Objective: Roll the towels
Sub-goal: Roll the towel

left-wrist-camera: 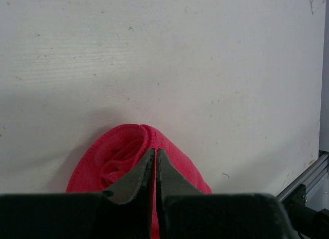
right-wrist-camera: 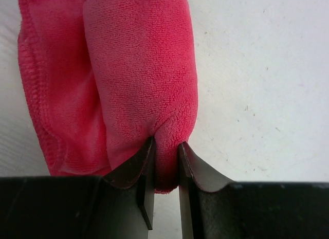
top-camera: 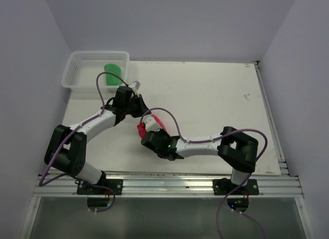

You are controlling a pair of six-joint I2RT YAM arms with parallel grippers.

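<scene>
Raised rolled above the worktop, the red towel was held twice: the left gripper was almost closed on a thin edge, the right gripper clamped on a thick fold. The green towel was seen in the basket.

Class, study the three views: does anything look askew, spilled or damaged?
Nothing is spilled or damaged. The only untidy thing is the pink-red towel: in the right wrist view a hemmed flap lies loose beside the roll that the right gripper pinches. The green towel lies in the white mesh basket.
</scene>
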